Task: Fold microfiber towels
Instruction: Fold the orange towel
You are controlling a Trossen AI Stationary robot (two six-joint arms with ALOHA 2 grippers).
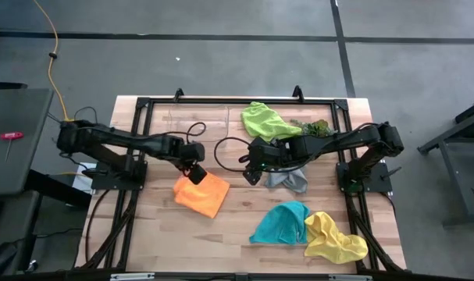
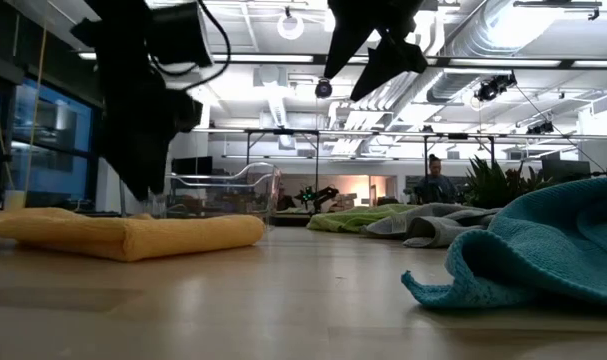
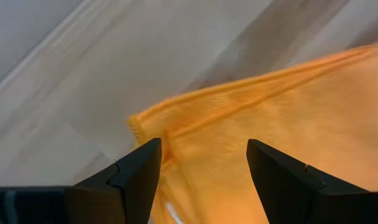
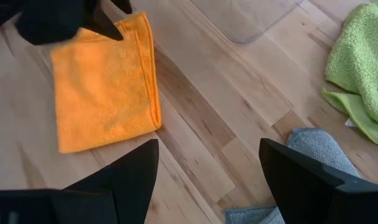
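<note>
The left gripper (image 1: pixel 196 172) is hovering partly open and empty over the folded orange towel's (image 1: pixel 202 193) corner edge. The right gripper (image 1: pixel 251 173), also open and empty, is hanging over bare table (image 1: pixel 237 226) beside the grey towel (image 1: pixel 290 181).

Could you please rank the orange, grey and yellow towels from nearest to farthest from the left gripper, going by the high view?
1. Orange towel: directly under the open left gripper, left of centre.
2. Grey towel: mid-table, below the right gripper.
3. Yellow towel: front right corner, beside the teal one.
</note>
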